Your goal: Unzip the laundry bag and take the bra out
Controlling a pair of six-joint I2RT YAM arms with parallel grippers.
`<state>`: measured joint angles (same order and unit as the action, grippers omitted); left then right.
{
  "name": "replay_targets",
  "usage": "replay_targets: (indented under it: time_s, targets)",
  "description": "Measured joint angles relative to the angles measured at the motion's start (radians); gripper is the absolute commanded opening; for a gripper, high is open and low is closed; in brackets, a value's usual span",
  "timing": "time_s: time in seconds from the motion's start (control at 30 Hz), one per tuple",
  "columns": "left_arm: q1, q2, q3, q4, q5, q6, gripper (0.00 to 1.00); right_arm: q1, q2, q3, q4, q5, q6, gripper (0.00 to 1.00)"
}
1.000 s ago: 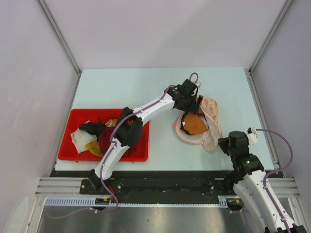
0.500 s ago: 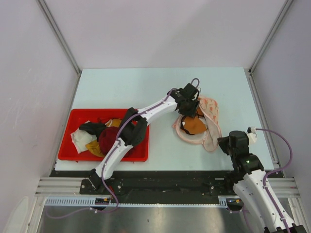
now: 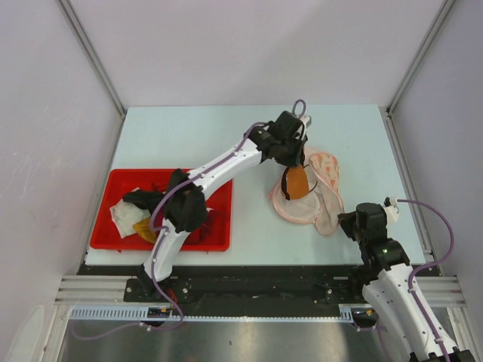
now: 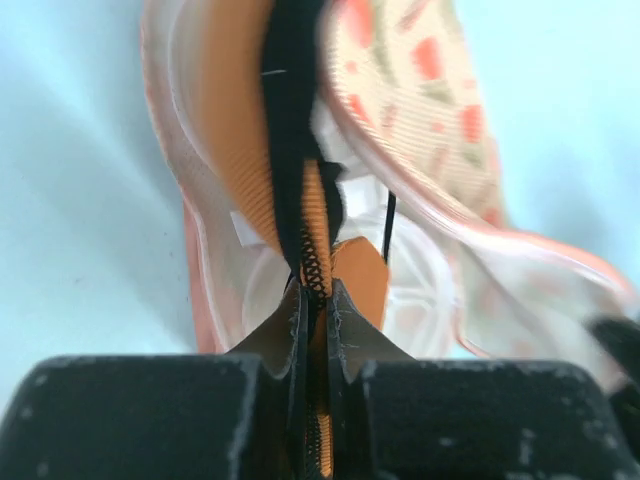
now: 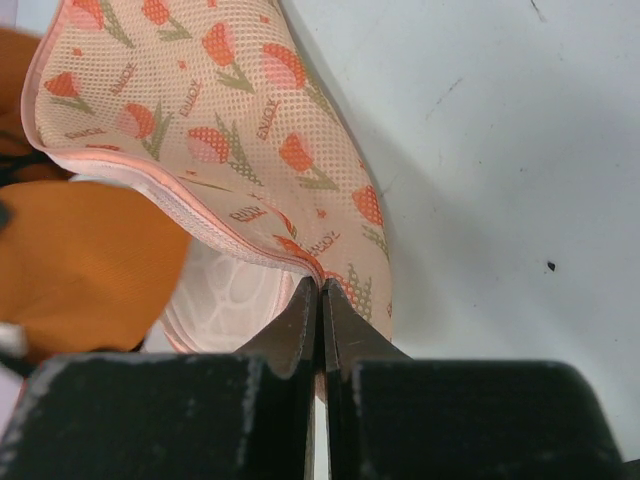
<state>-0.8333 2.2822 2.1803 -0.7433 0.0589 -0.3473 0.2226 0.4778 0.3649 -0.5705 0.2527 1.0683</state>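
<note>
Centre frame: the left gripper [image 4: 317, 293] is pinching the bra [image 3: 296, 183] by its black edging, jaws pressed together. The bra is standing partly inside the open laundry bag [image 3: 327, 170]. Lower right: the right gripper [image 5: 320, 287] is clamping the bag's rim. Both fabrics appear light and limp; grip at seams.

Pale blue-green desk [image 3: 189, 136] in the middle, matte and evenly lit, only soft shadows on it. Plain white back wall [image 3: 249, 45] behind, with the left wall [image 3: 45, 151] and right wall [image 3: 453, 136] closing in either side. Two slim metal posts, left post [image 3: 90, 56] and right post [image 3: 423, 56], slant up from the far corners. Along the near edge: an aluminium rail [image 3: 249, 290], a white slotted strip [image 3: 226, 311], then a brushed steel sheet [image 3: 249, 343] with a dull sheen.
</note>
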Motion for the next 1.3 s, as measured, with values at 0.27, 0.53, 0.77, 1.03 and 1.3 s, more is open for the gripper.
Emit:
replay_targets:
  time_s: [0.27,0.53,0.77,1.03,1.3]
  targets:
    - [0.077,-0.275,-0.133,0.013,0.081,-0.011,0.0,-0.008,0.002,0.0,0.0,-0.004,-0.008,0.0]
    - [0.278,-0.687,-0.47,0.042,0.064,-0.054,0.01,-0.023,0.0,0.0,0.002,-0.015,-0.02,0.0]
    - [0.404,-1.14,-0.842,0.078,-0.054,-0.162,0.0,-0.031,0.013,0.0,0.022,-0.033,-0.034,0.0]
    - [0.411,-1.257,-1.219,0.117,-0.102,-0.293,0.0,-0.032,0.038,0.0,0.045,-0.052,-0.051,0.0]
    - [0.425,-1.082,-1.475,0.221,-0.117,-0.406,0.0,-0.033,0.022,0.0,0.043,-0.053,-0.053,0.0]
